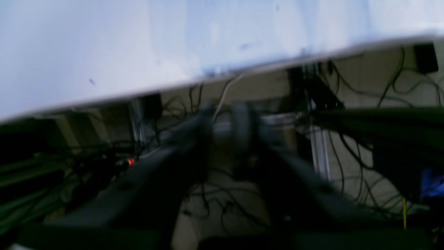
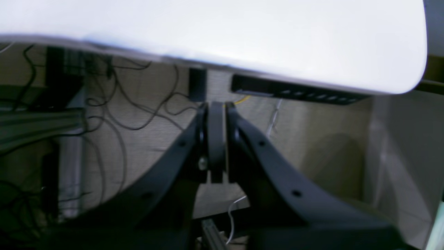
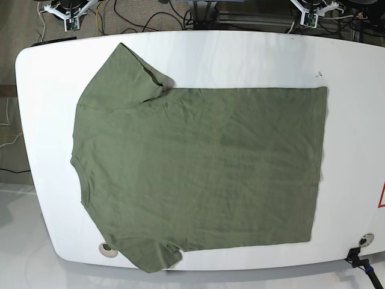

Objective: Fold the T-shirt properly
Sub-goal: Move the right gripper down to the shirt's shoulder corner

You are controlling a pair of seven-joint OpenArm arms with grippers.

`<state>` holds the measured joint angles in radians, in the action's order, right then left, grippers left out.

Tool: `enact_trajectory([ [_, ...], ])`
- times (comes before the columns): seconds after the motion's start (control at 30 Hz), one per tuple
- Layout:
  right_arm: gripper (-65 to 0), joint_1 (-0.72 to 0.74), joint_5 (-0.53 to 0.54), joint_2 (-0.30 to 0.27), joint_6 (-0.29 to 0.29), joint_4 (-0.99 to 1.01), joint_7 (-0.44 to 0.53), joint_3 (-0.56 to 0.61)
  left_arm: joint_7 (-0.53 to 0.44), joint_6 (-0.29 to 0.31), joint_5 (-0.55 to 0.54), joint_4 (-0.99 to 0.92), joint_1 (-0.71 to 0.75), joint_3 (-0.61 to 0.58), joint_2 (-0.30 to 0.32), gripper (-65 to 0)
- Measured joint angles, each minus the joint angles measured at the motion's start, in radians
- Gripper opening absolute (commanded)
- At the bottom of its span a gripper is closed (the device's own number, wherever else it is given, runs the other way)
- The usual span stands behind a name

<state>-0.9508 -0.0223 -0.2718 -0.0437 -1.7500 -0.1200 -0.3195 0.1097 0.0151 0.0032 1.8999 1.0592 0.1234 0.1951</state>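
T-shirt spread flat, nearly filling white worktop; bare margins except where one sleeve overhangs the near edge. Right gripper jaws pressed together; left gripper blurred, cannot tell.

Base looks straight down; wrist views face the table edge.

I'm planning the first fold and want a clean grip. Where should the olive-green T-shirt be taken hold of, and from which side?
The olive-green cotton T-shirt lies flat, collar at the base view's left, hem at its right. Probably best to pinch the hem's two corners, coming from the white table's right end, where the straight edge lies open on bare surface.
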Motion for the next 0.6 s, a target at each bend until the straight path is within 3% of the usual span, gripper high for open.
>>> enact_trajectory([
  [0.07,-61.2,0.009,0.002,-0.002,-0.005,-0.010,0.005,-0.007,-0.012,0.001,0.000,0.019,-0.004,-0.001,-0.001,-51.8],
  [0.3,-42.5,0.052,0.008,0.001,0.003,-0.042,0.066,-0.007,0.010,0.000,0.001,0.027,-0.026,-0.001,-0.006,-50.6],
  [0.47,-43.8,0.091,0.013,0.009,-0.012,-0.038,0.068,-0.013,0.017,-0.005,0.008,0.035,-0.035,-0.002,-0.008,-51.6],
  [0.6,-46.9,0.140,0.012,0.036,-0.096,-0.036,0.040,-0.038,0.029,-0.008,0.022,0.037,-0.040,-0.007,-0.008,-51.8],
])
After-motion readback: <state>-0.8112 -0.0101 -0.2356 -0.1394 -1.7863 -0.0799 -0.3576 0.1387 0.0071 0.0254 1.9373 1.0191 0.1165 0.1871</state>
